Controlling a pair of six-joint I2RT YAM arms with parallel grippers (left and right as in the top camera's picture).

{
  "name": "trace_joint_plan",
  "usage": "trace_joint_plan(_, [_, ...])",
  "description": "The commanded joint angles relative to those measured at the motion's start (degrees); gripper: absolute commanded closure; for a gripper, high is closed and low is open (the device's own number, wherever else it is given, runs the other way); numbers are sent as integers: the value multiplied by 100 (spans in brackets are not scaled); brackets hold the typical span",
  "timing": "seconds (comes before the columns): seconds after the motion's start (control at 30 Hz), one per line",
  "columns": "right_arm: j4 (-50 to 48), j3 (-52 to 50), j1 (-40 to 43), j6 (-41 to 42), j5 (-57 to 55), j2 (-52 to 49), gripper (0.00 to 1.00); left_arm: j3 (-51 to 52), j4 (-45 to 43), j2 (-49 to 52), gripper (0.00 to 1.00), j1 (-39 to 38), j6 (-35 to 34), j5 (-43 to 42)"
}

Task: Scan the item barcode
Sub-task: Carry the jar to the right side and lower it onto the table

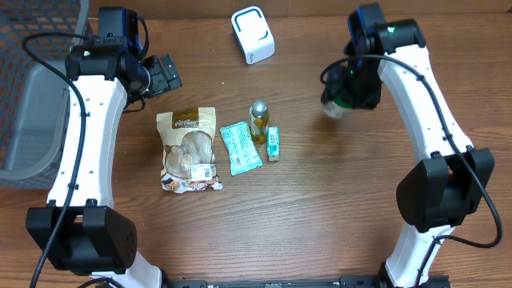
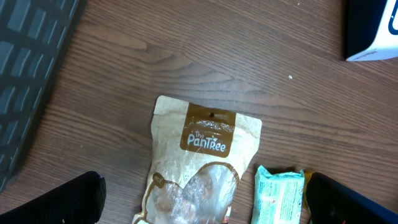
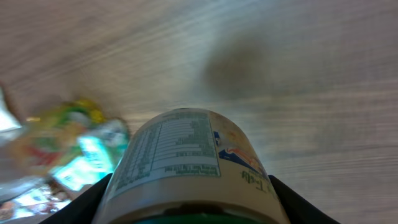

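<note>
My right gripper (image 1: pixel 346 94) is shut on a white canister (image 1: pixel 336 106) with a green lid, held above the table at the right. The right wrist view has the canister (image 3: pixel 186 155) between both fingers, its printed nutrition label facing up. My left gripper (image 1: pixel 160 76) stands open at the upper left with nothing between its fingers, hovering over the top of a brown Pantree snack bag (image 2: pixel 205 155). A white box-shaped scanner (image 1: pixel 253 34) sits at the back centre, and its corner (image 2: pixel 373 31) shows in the left wrist view.
On the table lie the snack bag (image 1: pixel 189 150), a teal packet (image 1: pixel 240 148), a small yellow bottle (image 1: pixel 258 120) and a small green box (image 1: pixel 274 144). A grey mesh basket (image 1: pixel 32 96) stands at the left edge.
</note>
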State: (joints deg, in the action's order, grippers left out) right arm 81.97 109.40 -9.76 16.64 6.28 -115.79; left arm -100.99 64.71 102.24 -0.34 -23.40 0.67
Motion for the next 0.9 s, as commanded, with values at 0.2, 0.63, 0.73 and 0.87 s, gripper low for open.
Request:
trace_joint_plan(0.2, [-551,-1460,597,612,-605,-7,88,-105,-2,-63,0,-7,72,-9])
trace_joint_plan(0.63, [-1054,-2328,1364,608,-623,-7,76,-105,-2,-63,0,-7,72,-9])
trace_joint_plan(0.73, [-1054,-2363,1364,605,-623,-7,60,-105,-2,-63,0,-7,72,-9])
trace_joint_plan(0.87, [-1047,-2365,1357,603,-625,-7,31,-105,-2,-63,0,-7,72,-9])
